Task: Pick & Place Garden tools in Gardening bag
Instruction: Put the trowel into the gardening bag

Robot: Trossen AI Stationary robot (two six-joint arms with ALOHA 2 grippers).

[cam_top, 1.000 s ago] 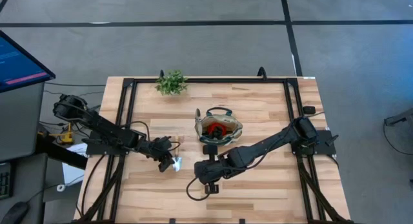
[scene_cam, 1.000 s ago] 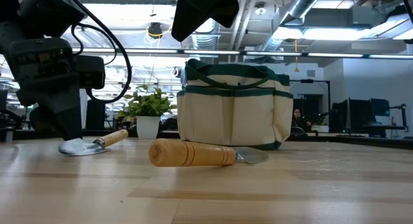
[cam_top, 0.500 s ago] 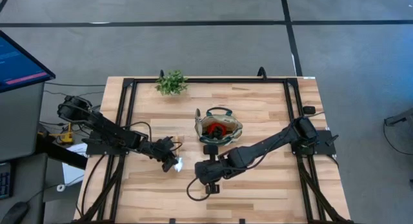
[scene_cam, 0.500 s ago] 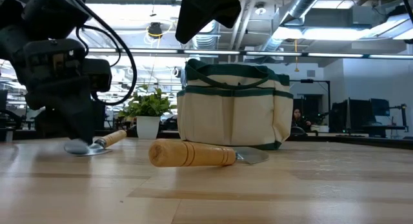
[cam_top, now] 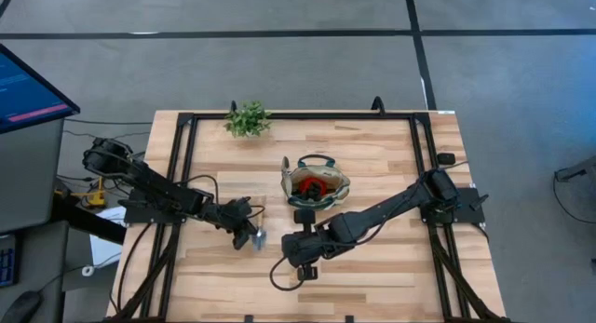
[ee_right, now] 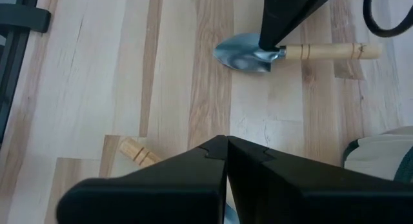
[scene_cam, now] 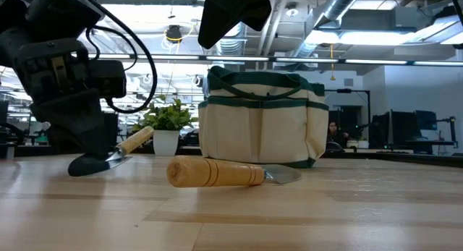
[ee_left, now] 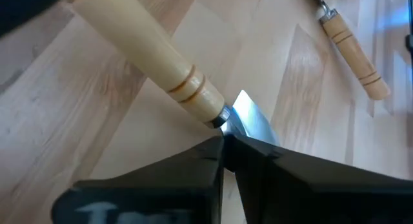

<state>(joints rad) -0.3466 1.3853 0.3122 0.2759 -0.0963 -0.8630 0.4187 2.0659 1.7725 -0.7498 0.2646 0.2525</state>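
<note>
Where overhead blurs, wrist shows trowel (ee_left: 193,88) clamped

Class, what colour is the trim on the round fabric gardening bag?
Dark green trim on the beige fabric gardening bag; the low view shows it best.

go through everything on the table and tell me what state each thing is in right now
left gripper: shut on trowel's metal neck.
trowel: gripped, handle tilted up, blade tip on the table.
second trowel: lying flat, untouched.
gardening bag: upright, open, red-and-black tool inside.
right gripper: shut, empty, above table.
potted plant: upright.
</note>
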